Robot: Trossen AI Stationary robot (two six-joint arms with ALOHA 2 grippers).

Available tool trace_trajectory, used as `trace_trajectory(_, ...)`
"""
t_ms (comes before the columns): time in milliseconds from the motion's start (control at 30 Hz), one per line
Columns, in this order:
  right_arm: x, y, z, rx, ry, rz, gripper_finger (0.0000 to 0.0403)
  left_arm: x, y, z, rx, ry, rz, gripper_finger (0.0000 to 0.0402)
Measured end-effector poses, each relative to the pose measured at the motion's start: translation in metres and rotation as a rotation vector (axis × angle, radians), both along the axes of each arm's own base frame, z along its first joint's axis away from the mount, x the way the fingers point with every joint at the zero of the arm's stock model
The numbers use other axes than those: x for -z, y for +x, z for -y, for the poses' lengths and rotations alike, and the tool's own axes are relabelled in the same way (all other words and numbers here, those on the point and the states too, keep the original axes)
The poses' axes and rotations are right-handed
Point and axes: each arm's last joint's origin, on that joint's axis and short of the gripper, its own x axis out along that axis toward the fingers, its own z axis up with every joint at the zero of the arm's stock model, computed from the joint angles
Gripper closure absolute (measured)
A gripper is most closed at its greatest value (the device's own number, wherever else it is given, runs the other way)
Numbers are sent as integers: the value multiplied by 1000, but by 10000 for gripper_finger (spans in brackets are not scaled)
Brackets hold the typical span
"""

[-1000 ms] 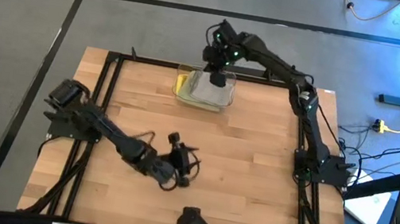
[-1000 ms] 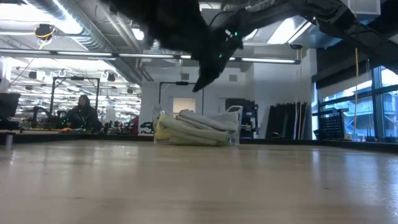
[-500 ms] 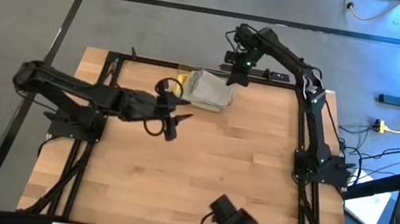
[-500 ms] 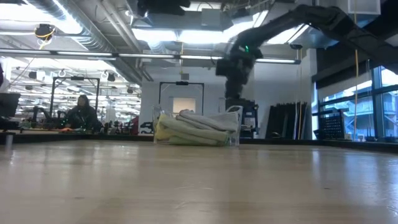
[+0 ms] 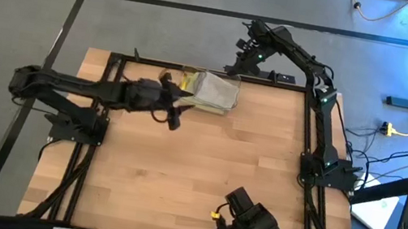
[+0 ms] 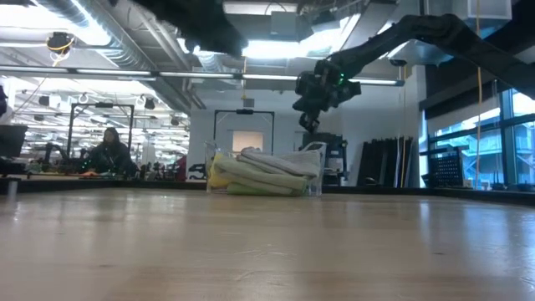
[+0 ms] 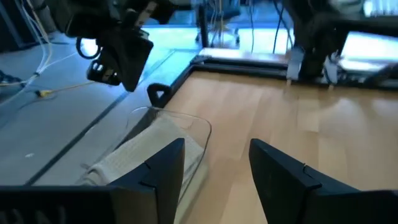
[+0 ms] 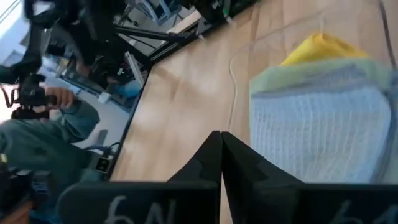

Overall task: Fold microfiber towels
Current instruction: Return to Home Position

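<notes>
All four folds look finished, so this job appears to be wrapping up. The microfiber towels (image 5: 212,91) are sitting stacked inside the clear bin (image 7: 186,119) at the far edge of the surface (image 5: 203,172), and nothing is lying loose on the wood.

From the right wrist view the grey towel (image 8: 323,130) is lying on top. The pale sage towel (image 8: 311,73) is peeking out just beneath it, and the yellow towel (image 8: 323,45) is poking out at the far side. The bright green one I am not managing to pick out, so it may be buried at the bottom.

As I read it, the only thing left is parking both arms, and neither is carrying anything.

The right pincer (image 8: 221,155) is showing its fingers pressed together on nothing. From overhead it is hanging past the far edge of the surface, off the bin's far right corner. In the low view it is sitting well above the stack, clear of the cloth.

The left pincer (image 7: 214,165) is spread wide and empty. It is hovering just beside the bin on the left arm's side, and its own camera is showing the folded grey cloth just ahead of one finger. There is no contact with cloth or plastic that I can see.
</notes>
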Motion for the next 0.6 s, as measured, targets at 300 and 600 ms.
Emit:
trace_trajectory(300, -23, -10, -6, -2, -20, -5, 398, 44, -59, -7, 20, -5, 416, 276)
trace_trajectory(600, -113, -45, -39, 72, -256, 19, 399, 72, -84, -8, -58, -39, 558, 288)
